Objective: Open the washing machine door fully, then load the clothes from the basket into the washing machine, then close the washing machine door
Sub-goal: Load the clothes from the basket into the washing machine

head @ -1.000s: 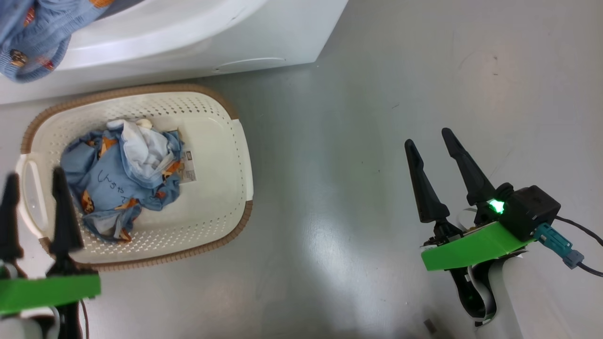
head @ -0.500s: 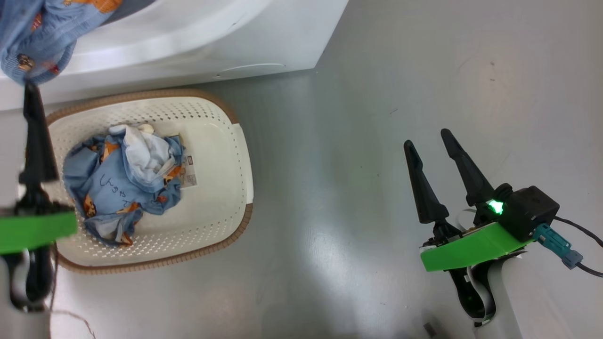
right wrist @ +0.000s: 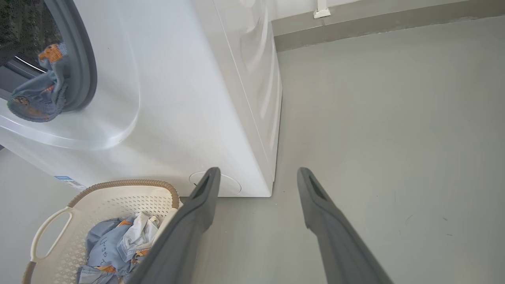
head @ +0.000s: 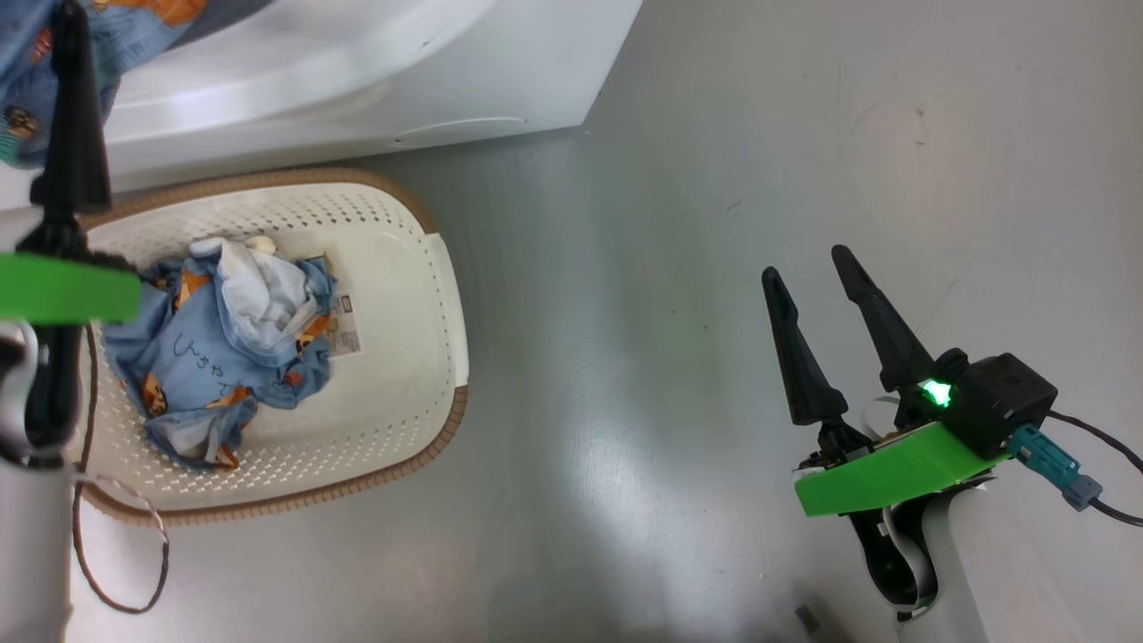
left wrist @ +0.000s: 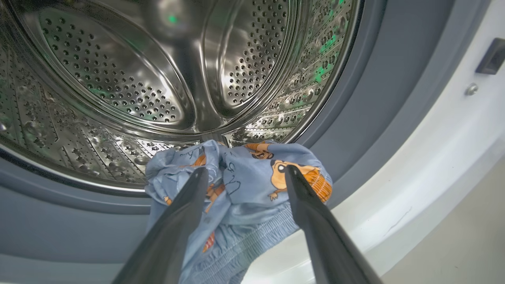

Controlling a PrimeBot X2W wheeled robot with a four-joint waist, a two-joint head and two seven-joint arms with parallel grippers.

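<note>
Light-blue clothes (left wrist: 252, 185) printed with orange-brown bears are seen in two places. One piece is draped over the grey-blue gasket (left wrist: 375, 79) at the lower lip of the steel drum (left wrist: 118, 79), at the upper left of the head frame; the left tool (left wrist: 245, 171) is held before it, fingers spread apart with nothing clamped, though whether the tips touch the fabric cannot be told. Below, the rest is bunched in the left half of the cream basket (head: 393, 375), set on the floor (head: 670, 179) just beside the white washing machine (head: 357, 80). At the lower right, the right tool (head: 806, 263) is held over bare floor, fingers apart and empty, well apart from the basket.
</note>
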